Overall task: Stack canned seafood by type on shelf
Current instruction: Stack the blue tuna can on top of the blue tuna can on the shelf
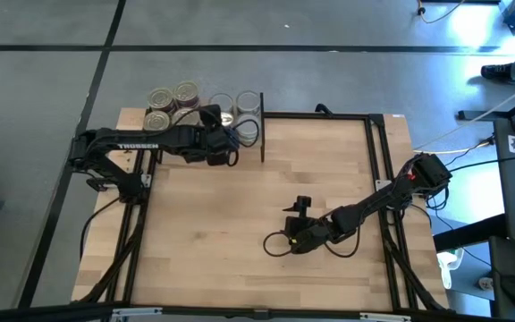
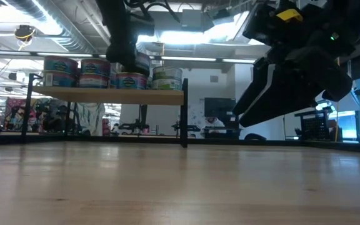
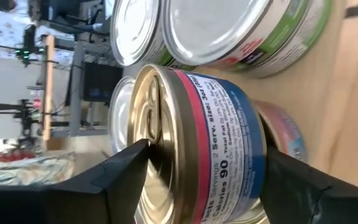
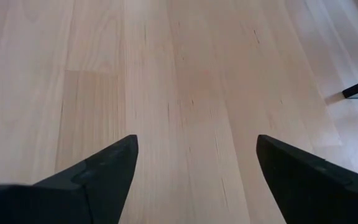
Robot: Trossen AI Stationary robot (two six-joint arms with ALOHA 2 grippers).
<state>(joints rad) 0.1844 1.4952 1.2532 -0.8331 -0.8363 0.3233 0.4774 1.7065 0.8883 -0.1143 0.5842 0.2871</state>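
A: Tins point(image 2: 95, 73) of seafood stand on the shelf point(image 2: 108, 95), right around the left hand point(image 1: 215, 136). From the low view I count a row along its front edge, teal and blue labels beside the hand and two stacked green-labelled tins point(image 2: 167, 77) on its far side toward the shelf's end post.

B: And what does that hand hold?

A: It is clamped on a blue-and-pink tin point(image 3: 197, 146) with a gold pull-tab lid; one finger point(image 3: 114, 177) presses the lid side, the other the base. Just beyond it stand two silver-topped tins point(image 3: 219, 28), and a pink-labelled tin point(image 3: 278, 134) shows behind the held one.

B: From above?

A: Gold-lidded tins point(image 1: 173, 97) sit at the shelf's back, past the hand, and silver-topped ones point(image 1: 249, 104) just beside it at the shelf's end.

B: The other arm?

A: The right hand point(image 4: 194, 165) hangs over bare counter point(image 1: 240, 206), well apart from the shelf, fingers point(image 4: 98, 171) spread wide with nothing between them, only wood planks beneath.
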